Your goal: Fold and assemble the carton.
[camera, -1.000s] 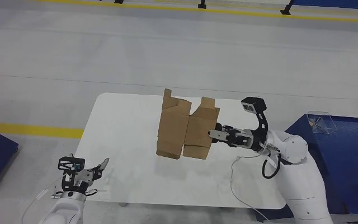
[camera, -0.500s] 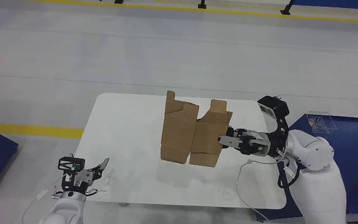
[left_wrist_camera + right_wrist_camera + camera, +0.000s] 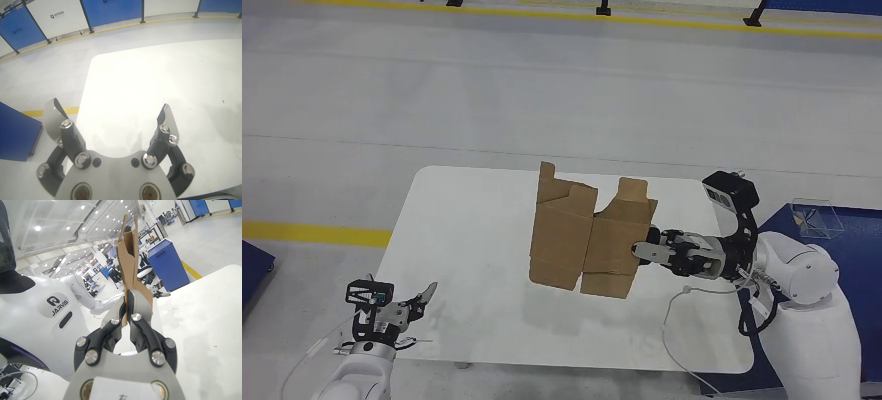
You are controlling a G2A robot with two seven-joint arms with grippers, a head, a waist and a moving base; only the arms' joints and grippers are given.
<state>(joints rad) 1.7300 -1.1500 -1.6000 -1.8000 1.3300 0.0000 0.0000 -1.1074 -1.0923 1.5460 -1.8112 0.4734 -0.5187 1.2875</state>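
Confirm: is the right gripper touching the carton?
Touching. Right wrist view: the right gripper is shut on the carton, with its edge pinched between both fingers.

The brown cardboard carton (image 3: 587, 240) is held upright over the table (image 3: 462, 300) (collapsed nearly flat, flaps jutting upward).

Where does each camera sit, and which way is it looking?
Top view: sits above the arms, looks down at the white table and the carton; both arms show.
Left wrist view: sits on the left wrist, looks along the open left end effector over the table's corner.
Right wrist view: sits on the right wrist, looks along the right end effector, shut on the carton's edge, toward the hall.
Shared: top and right wrist views both show the held carton.
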